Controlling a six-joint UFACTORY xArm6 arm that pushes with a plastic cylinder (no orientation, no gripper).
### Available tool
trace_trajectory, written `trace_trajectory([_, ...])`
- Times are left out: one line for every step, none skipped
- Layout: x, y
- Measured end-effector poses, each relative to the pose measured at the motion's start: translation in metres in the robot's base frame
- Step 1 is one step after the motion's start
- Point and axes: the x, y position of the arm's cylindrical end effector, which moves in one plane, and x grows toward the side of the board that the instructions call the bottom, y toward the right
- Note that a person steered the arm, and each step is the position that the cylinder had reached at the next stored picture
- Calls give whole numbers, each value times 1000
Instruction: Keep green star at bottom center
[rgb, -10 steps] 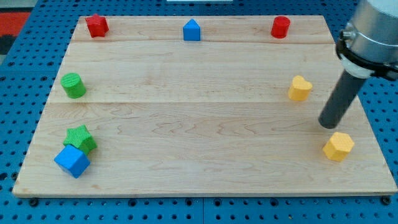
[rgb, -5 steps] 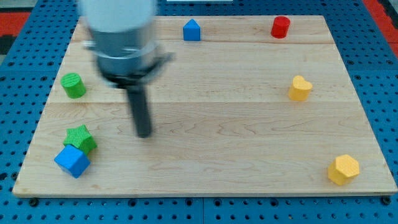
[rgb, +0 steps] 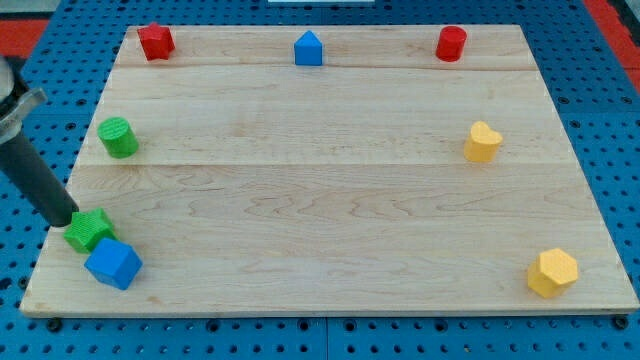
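Observation:
The green star (rgb: 89, 230) lies near the board's bottom left corner, touching the blue cube (rgb: 114, 264) just below and right of it. My tip (rgb: 62, 220) is at the board's left edge, right against the star's upper left side. The rod rises up and to the left out of the view.
A green cylinder (rgb: 118, 137) stands at the left edge, above the star. Along the top are a red block (rgb: 156, 41), a blue house-shaped block (rgb: 309, 48) and a red cylinder (rgb: 451, 43). A yellow block (rgb: 482, 142) sits at right, a yellow hexagon (rgb: 552, 272) at bottom right.
My tip swept from the right side across the board to the left edge. The yellow hexagon shifted slightly down-right. The green star moved left and slightly down; the blue cube barely shifted.

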Motion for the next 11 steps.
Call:
trace_trajectory([0, 1])
trace_trajectory([-1, 33])
trace_trajectory([-5, 94])
trace_trajectory([-19, 46])
trace_trajectory([23, 21])
trace_trajectory([40, 58])
trace_trajectory([18, 103])
trace_trajectory([1, 103])
trace_trajectory([6, 166])
trace_trajectory([18, 207])
trace_trajectory([1, 118])
